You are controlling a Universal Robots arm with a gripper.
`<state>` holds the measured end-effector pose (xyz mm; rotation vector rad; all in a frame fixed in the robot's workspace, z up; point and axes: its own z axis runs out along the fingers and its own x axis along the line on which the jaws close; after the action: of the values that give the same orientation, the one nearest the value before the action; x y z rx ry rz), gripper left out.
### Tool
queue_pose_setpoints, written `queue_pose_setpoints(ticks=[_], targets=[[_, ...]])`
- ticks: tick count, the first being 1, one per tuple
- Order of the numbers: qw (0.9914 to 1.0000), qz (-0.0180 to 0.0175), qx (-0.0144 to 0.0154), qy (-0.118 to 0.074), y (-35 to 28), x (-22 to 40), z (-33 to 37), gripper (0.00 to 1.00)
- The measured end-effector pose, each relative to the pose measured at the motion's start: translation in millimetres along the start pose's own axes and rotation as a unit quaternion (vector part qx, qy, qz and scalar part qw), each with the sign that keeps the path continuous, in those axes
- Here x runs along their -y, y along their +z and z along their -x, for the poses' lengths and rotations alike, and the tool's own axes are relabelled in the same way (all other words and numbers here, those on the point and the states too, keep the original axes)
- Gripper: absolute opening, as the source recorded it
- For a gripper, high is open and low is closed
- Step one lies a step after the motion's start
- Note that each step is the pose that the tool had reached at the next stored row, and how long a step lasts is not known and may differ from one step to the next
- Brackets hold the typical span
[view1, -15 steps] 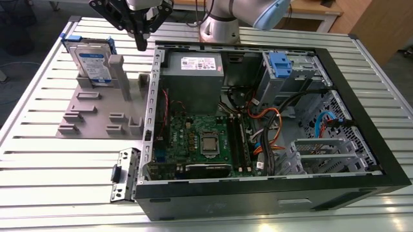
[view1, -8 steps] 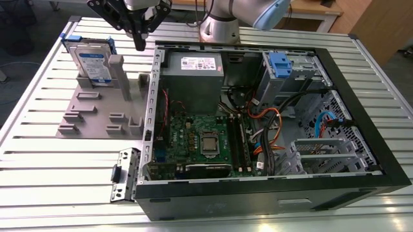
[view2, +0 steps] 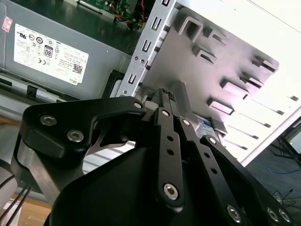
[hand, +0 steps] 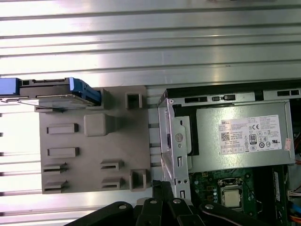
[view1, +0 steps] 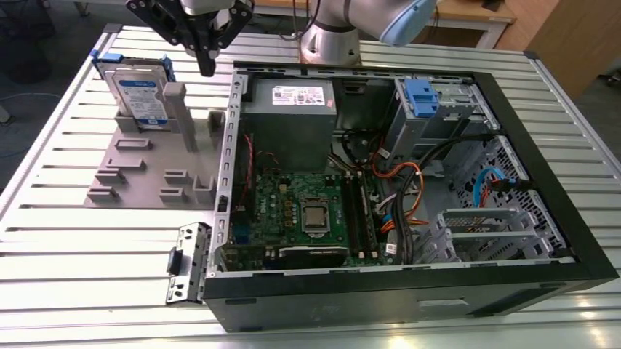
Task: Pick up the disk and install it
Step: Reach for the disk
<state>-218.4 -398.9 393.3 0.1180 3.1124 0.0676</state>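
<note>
Early in the job, no pickup yet: disk (view1: 141,94) upright in its slot on the grey fixture (view1: 145,171), at the exterior view's left of the open computer case (view1: 561,185). Near the disk but apart from it, the gripper (view1: 206,67) with fingers pinched together, empty — grasp and installation both left.

Disk (view1: 141,96) upright in fixture (view1: 145,173) beside case (view1: 388,298)

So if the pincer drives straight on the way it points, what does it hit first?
Pincer likely meets the grey fixture plate, at its edge beside the case wall, clear of the disk. Depth is unclear; it could clip the wall instead.
</note>
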Motion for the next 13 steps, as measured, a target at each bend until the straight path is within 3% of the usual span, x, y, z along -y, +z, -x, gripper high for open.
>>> queue_pose_setpoints(ticks=[13], targets=[[1.00000,0.0000,0.0000,0.000,-0.1,0.4,-4.6,0.10]])
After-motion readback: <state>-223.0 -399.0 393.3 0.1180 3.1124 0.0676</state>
